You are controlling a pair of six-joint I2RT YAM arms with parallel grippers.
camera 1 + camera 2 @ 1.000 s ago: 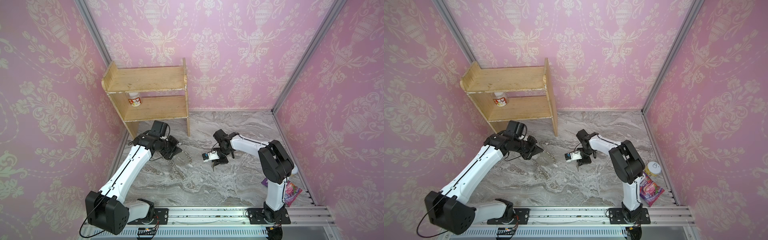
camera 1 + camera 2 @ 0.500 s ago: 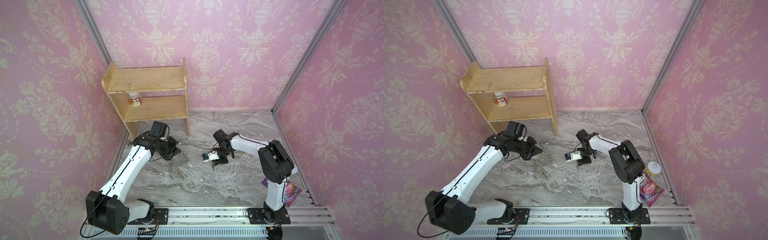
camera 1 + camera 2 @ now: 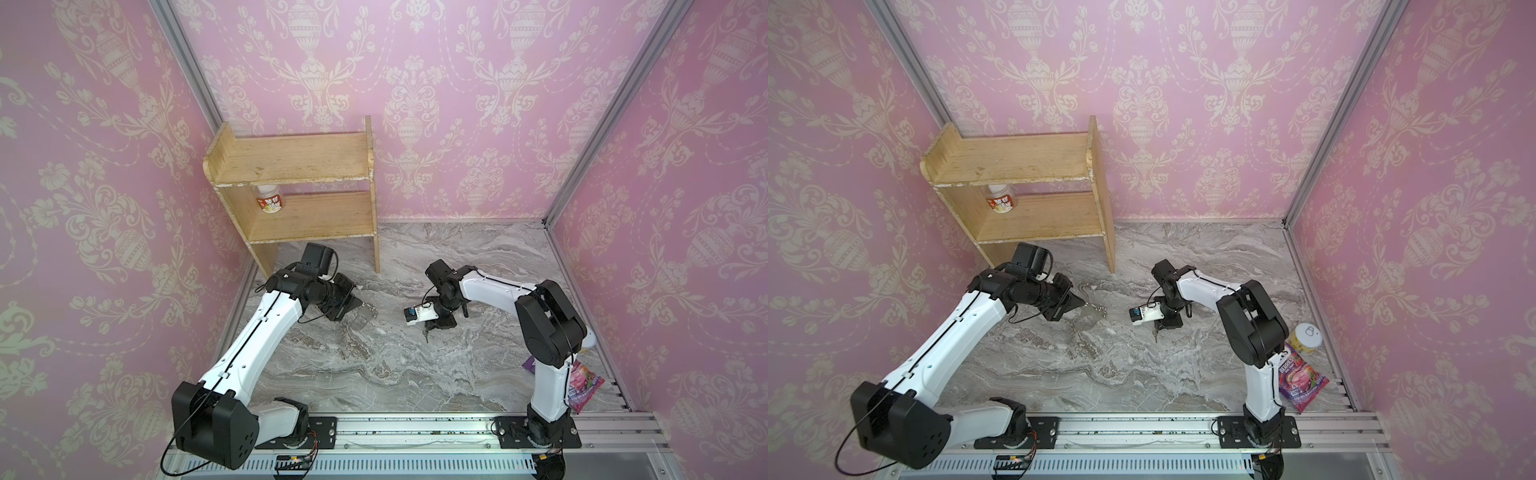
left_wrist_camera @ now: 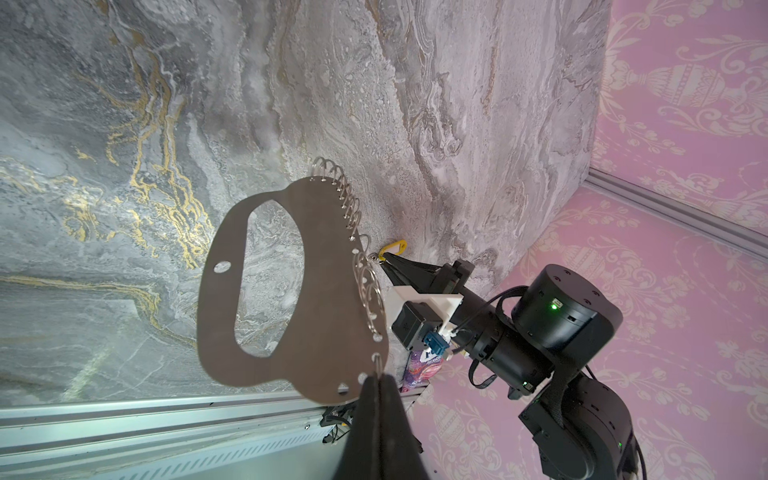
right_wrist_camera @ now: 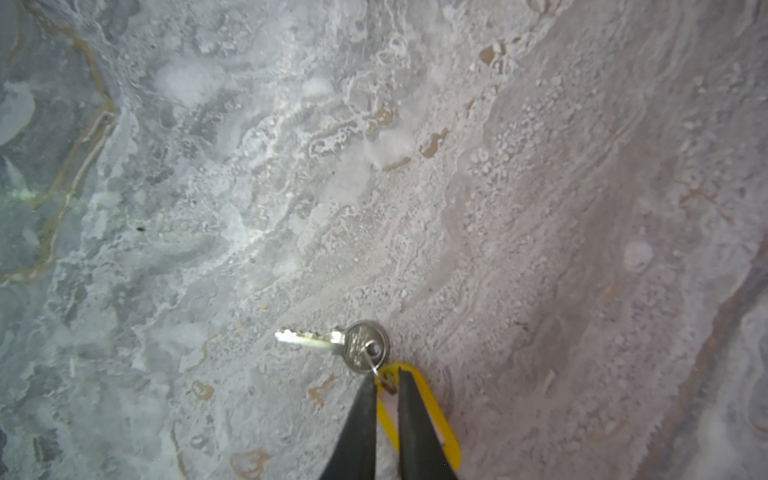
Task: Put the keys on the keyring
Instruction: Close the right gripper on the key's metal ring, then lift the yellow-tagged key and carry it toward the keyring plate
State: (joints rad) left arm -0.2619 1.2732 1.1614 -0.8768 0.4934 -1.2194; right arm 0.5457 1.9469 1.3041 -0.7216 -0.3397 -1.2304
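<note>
The keyring, a flat grey plate with an oval cut-out and silver rings along one edge, hangs above the marble floor. My left gripper is shut on its rim. In both top views the keyring sits at the tip of the left arm. The keys, a small silver key joined to a yellow tag, lie on the floor. My right gripper points down with its jaws nearly together round the small ring at the tag's end. In a top view the right gripper is right of the keyring.
A wooden shelf stands at the back left with a small jar on its lower board. A purple snack bag and a can lie by the right wall. The arms' metal rail runs along the front.
The right jaws have drawn closer together round the tag's end. Both arms stay almost where they were, and the left still holds the keyring.
</note>
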